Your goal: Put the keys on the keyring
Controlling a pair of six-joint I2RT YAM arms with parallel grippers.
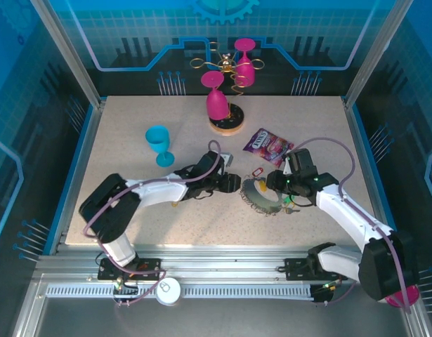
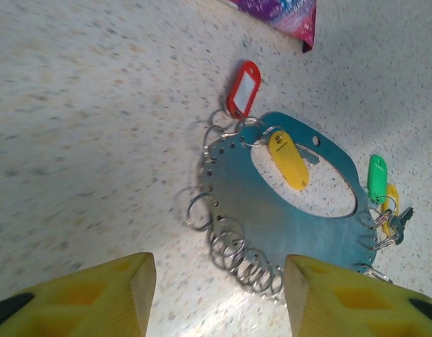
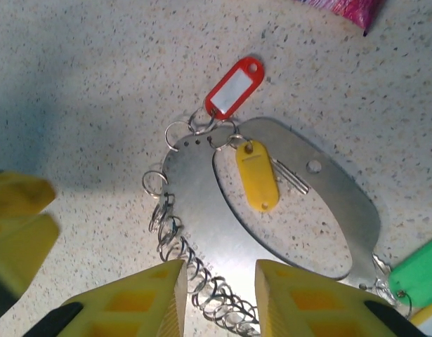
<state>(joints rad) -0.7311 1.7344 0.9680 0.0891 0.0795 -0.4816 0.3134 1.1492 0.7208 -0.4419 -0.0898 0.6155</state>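
Along the near edge, the tabletop is bare, so there is open room in front of both arms. The near left corner is bare too. On the right side, the right arm lies over the tabletop, close to the right edge.

The left tool sits just left of the middle. Its yellow fingers stand wide apart with nothing between them. The right tool faces it from the other side. Its fingers have only a small gap and do not grip anything. That gap hangs over the keyring.

The keyring lies flat on the tabletop between the two tools. It is a flat metal oval with a big hole in it. Its long way runs slanted, from far left to near right. The little rings line the long edge that faces the left tool.

The keys hang at both ends. The red tag sticks out from the far end and points at the purple packet. The yellow tag lies inside the hole, along the long way. The green tag and a second yellow tag sit at the near right end.

Farther back, the teal cup stands alone on the left with bare room around it. The gold stand with pink glasses is at the far edge.
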